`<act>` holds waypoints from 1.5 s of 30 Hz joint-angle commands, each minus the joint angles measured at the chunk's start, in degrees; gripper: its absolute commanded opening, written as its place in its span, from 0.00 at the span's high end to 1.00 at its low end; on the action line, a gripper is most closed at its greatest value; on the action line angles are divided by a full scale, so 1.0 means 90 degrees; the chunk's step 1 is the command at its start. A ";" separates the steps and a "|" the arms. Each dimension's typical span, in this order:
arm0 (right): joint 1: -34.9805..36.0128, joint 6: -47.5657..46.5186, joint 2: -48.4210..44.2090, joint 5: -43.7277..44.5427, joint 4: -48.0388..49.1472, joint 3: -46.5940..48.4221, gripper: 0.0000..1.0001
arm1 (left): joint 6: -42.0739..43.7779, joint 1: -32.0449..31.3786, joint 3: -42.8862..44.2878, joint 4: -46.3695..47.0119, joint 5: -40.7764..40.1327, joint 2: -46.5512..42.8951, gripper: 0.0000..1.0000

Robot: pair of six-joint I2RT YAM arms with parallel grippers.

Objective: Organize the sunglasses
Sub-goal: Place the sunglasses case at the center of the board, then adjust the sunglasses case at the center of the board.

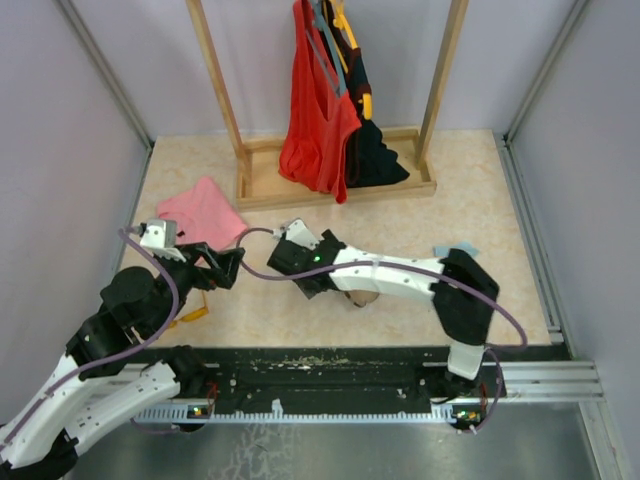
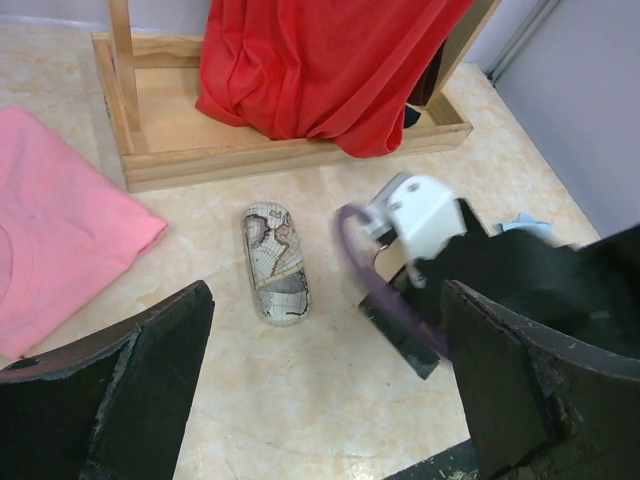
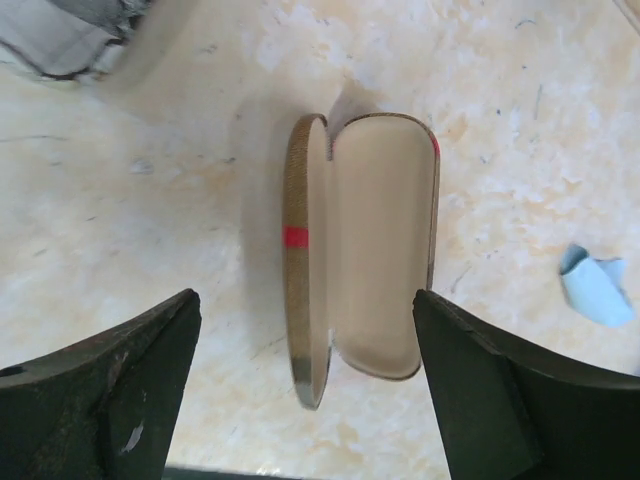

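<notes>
**Right hand wide over the open case; sunglasses not found**

I cannot tell where the sunglasses are; none of my three views shows them clearly. The only candidate is a thin yellow-orange thing (image 1: 192, 314) on the table just beside the left arm in the overhead view. It is too small for me to say what it is.

My right gripper (image 3: 303, 300) has its fingers spread wide and grips nothing. Directly below it, between the two fingers, lies the brown case (image 3: 375, 250). The case is open, its beige lining faces the camera, and its other half stands edge-on to the left with the red stripe (image 3: 295, 237) showing. I cannot tell whether the fingers touch the case. To the right of that hand, apart from the case, a crumpled blue cloth (image 3: 597, 285) lies on the table (image 3: 150, 200).

My left gripper (image 2: 327, 290) is also spread wide, holding nothing, above bare tabletop. Just ahead of it and a little left lies a map-print case (image 2: 275, 262), closed. Ahead and to the right is the right arm's wrist (image 2: 425, 215) with its purple cable. Off to the left of the hand lies a folded pink cloth (image 2: 60, 230). Beyond the map-print case stands the wooden rack (image 2: 290, 155), with a red garment (image 2: 320, 60) hanging down onto its base.
</notes>
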 commanded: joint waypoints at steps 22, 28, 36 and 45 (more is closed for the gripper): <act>-0.4306 -0.0968 -0.2878 -0.6188 0.3552 -0.3394 0.32 | -0.1789 -0.0041 -0.0985 0.1061 0.1776 0.2289 0.01; -0.4512 -0.1184 -0.2226 -0.6781 0.3782 -0.3300 0.38 | -0.1669 -0.0051 -0.0980 0.1112 0.1665 0.2240 0.00; -0.4513 -0.1108 -0.2002 -0.6885 0.3955 -0.3381 0.55 | -0.1586 -0.0048 -0.1025 0.1003 0.1568 0.2054 0.00; -0.4513 -0.0788 -0.2057 -0.6771 0.4187 -0.3699 0.64 | -0.1565 -0.0047 -0.1193 0.1105 0.1564 0.1850 0.00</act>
